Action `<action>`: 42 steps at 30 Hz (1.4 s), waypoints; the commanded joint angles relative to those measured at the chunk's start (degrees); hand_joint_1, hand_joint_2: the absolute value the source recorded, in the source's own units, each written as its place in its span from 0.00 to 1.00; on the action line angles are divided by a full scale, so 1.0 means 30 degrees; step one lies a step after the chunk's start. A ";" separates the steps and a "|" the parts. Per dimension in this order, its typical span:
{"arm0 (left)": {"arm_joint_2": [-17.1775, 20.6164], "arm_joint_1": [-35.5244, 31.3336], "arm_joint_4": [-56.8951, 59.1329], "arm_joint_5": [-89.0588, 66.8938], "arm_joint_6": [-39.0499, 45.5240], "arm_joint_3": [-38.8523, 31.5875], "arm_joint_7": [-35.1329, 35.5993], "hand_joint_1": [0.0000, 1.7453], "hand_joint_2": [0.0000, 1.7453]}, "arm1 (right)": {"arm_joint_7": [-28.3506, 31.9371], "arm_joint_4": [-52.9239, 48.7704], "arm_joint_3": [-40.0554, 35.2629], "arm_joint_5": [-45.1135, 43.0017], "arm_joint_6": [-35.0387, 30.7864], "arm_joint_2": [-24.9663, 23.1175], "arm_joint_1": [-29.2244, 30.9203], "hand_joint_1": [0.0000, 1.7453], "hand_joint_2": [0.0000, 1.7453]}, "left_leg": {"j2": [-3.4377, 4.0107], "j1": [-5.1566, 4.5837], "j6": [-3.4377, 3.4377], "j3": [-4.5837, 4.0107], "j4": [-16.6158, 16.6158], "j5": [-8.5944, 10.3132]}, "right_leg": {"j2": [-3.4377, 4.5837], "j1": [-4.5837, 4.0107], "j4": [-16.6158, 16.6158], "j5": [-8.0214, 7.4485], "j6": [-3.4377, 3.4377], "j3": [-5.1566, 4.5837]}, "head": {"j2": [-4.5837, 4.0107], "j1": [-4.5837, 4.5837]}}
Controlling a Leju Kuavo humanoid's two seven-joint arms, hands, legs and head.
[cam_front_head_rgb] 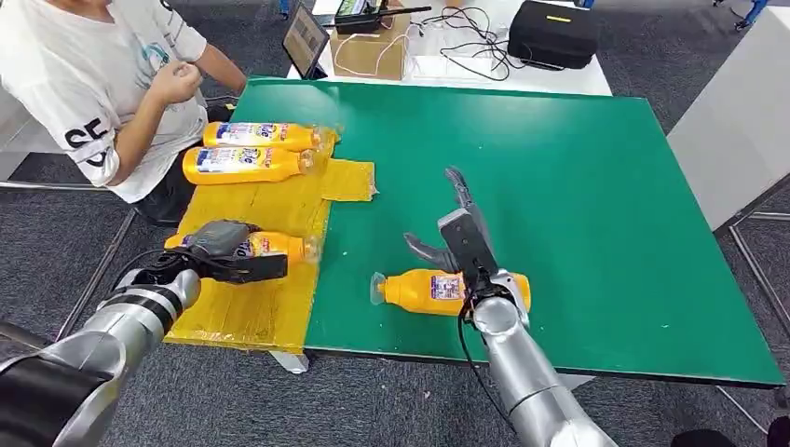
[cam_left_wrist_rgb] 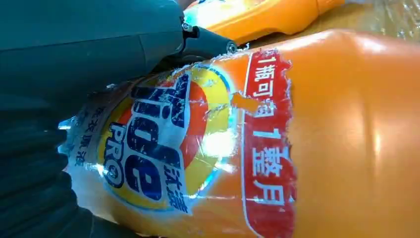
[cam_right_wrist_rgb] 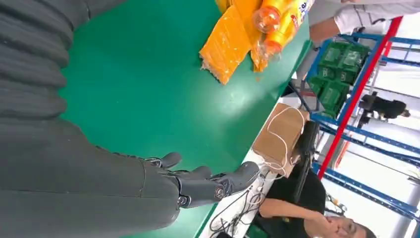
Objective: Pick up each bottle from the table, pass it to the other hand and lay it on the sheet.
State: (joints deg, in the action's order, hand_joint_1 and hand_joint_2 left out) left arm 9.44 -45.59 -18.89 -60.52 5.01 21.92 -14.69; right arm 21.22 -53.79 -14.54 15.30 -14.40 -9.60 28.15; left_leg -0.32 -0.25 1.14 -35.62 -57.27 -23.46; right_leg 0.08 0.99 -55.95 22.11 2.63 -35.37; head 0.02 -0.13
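Fingers [cam_front_head_rgb: 244, 270] grip a bottle [cam_front_head_rgb: 270, 246] lying flat, cap pointing right.

Our left arm [cam_front_head_rgb: 102, 335] enters from the lower left of the head view and angles up toward the centre-left. Its hand [cam_front_head_rgb: 219, 250] is wrapped around a bottle [cam_front_head_rgb: 270, 246], fingers over the top and pointing right. In the left wrist view, our fingers [cam_left_wrist_rgb: 208, 44] press against the label at the upper left of the frame. Our right arm [cam_front_head_rgb: 526, 372] rises from the bottom centre. Its hand [cam_front_head_rgb: 456, 233] is stretched out, fingers straight and spread, thumb out to the left, grasping nothing.
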 commanded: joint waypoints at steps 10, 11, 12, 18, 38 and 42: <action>-0.0623 0.2218 0.0221 0.4162 0.3520 -0.4933 -0.4838 0.00 0.00 | -0.0764 0.4103 -0.2082 0.2513 -0.0232 0.0718 0.1355 0.00 0.00 | 0.0031 0.0012 -0.0018 0.0120 0.0028 -0.0040 | 0.0037 -0.0014 0.0036 0.0027 -0.0028 0.0121 | -0.0001 -0.0007; -0.0687 0.2447 0.0026 0.4340 0.3846 -0.5160 -0.5162 0.00 0.00 | -0.0811 0.3970 -0.2145 0.2696 -0.0288 0.0817 0.1179 0.00 0.00 | 0.0033 0.0022 -0.0024 0.0155 0.0036 -0.0055 | 0.0034 -0.0025 0.0049 0.0040 -0.0037 0.0160 | -0.0007 0.0000; -0.0790 0.2702 -0.0186 0.4773 0.3945 -0.5640 -0.5758 0.00 0.00 | -0.1057 0.3735 -0.2319 0.3154 -0.0348 0.1010 0.0907 0.00 1.00 | -0.0001 0.0012 -0.0018 0.0120 0.0029 -0.0038 | 0.0004 -0.0013 0.0041 0.0036 -0.0025 0.0131 | -0.0007 -0.0007; -0.1020 0.3196 -0.0841 0.6028 0.3860 -0.6909 -0.7173 0.00 0.00 | -0.1563 0.3435 -0.2610 0.4111 -0.0269 0.1502 0.0525 0.00 1.00 | -0.0032 0.0018 -0.0027 0.0114 0.0010 -0.0044 | -0.0016 -0.0021 0.0038 0.0047 -0.0038 0.0133 | -0.0007 -0.0007; -0.2667 0.4026 -0.4297 1.3718 -0.1602 -0.9842 -0.8437 0.00 1.00 | -0.4484 -0.0674 -0.2318 0.7690 0.0565 0.4019 -0.2163 0.00 1.00 | -0.0106 0.0020 -0.0022 0.0041 -0.0020 -0.0036 | -0.0080 -0.0025 0.0021 0.0053 -0.0030 0.0078 | 0.0000 -0.0007; -0.2667 0.4026 -0.4297 1.3718 -0.1602 -0.9842 -0.8437 0.00 1.00 | -0.4484 -0.0674 -0.2318 0.7690 0.0565 0.4019 -0.2163 0.00 1.00 | -0.0082 0.0055 -0.0046 0.0146 -0.0066 -0.0110 | -0.0074 -0.0065 0.0000 0.0113 -0.0068 0.0194 | -0.0007 -0.0007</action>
State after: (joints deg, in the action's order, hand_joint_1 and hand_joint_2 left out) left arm 3.95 -31.48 -32.17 -20.15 0.94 -4.83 -40.15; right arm 8.61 -54.10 -20.74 38.12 -13.42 0.04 22.12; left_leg -0.43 -0.28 1.14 -35.65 -57.28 -23.48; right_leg 0.07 1.01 -55.90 22.13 2.62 -35.38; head 0.00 -0.15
